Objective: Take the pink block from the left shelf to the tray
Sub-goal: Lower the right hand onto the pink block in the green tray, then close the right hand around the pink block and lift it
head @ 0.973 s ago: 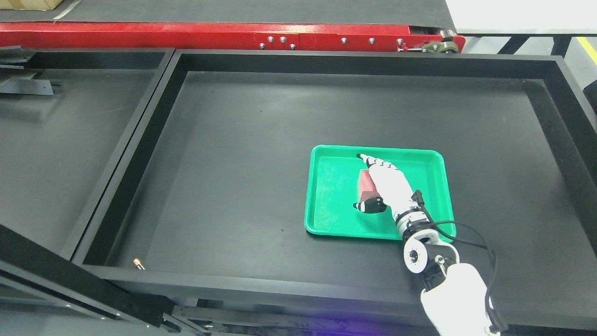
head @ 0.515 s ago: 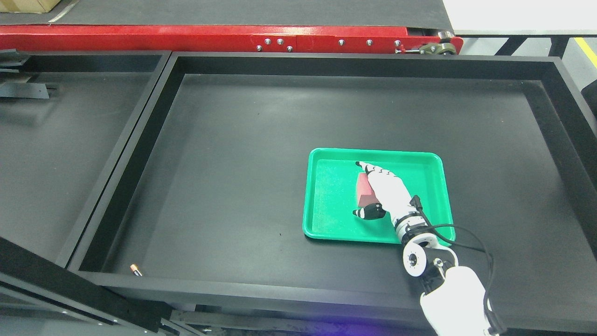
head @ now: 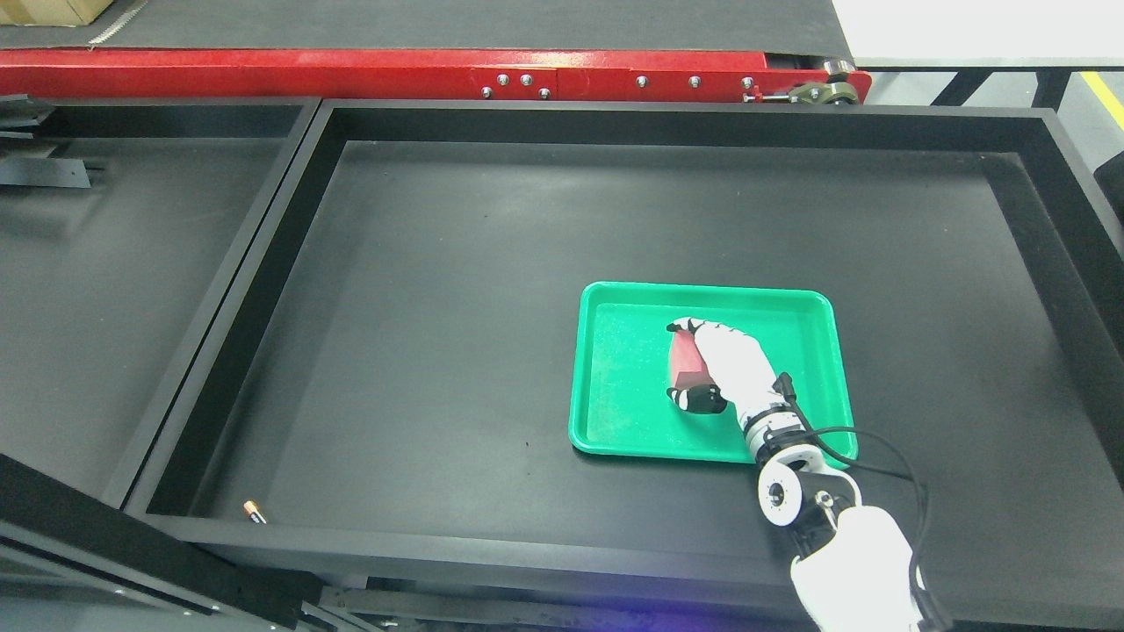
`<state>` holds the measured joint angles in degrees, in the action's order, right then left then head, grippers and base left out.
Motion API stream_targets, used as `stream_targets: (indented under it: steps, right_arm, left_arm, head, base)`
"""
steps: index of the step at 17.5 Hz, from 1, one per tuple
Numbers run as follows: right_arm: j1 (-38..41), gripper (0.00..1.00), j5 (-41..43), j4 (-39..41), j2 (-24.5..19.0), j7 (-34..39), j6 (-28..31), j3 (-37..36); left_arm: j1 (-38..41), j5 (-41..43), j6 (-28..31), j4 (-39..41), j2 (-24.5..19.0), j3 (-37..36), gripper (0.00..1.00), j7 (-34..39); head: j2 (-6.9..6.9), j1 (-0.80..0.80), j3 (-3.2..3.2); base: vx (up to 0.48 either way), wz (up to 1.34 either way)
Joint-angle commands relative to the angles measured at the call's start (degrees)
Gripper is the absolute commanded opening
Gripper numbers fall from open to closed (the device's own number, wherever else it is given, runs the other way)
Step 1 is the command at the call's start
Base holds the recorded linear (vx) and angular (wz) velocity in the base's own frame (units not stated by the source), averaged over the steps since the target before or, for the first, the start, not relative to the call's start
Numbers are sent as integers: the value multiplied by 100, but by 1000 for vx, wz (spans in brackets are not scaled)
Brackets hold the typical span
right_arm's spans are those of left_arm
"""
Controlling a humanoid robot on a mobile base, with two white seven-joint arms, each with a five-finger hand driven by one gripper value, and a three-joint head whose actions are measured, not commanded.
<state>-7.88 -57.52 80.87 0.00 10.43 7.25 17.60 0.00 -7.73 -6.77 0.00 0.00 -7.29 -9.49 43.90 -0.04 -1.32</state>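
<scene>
At the far left we found the left shelf, a black compartment, with no pink item visible in it. Near the front left corner of the large black bin lay a small battery; any print on it was too small to read, and we could read no labels or writing elsewhere. Along the far edge ran a red conveyor frame. To the right of centre sat the green tray, flat on the bin floor. Inside it lay the pink block. The right hand reached in from the lower right, its forearm angled up and leftward, with the fingers curled over the block's far side and the black thumb at its near side, enclosing it.
</scene>
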Motion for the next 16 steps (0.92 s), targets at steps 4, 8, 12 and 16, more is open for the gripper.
stream_targets:
  steps: [4, 8, 12, 16]
  right_arm:
    - [23, 33, -14, -36, 100, 29, -127, -20]
    - [23, 11, 4, -36, 100, -6, -241, -55]
    - [6, 3, 4, 8, 100, -207, -303, -64]
    - [6, 3, 135, 385, 100, -752, -496, -363]
  left_arm:
    - [114, 0, 1, 100, -100, 0, 100, 0]
    - [114, 0, 1, 100, -100, 0, 100, 0]
    - [114, 0, 1, 100, -100, 0, 100, 0]
    - [114, 0, 1, 100, -100, 0, 100, 0]
  head:
    - [0, 0, 0]
    - [0, 0, 0]
    - [0, 0, 0]
    - [0, 0, 0]
  base:
    - [0, 0]
    - [0, 0]
    - [0, 0]
    - [0, 0]
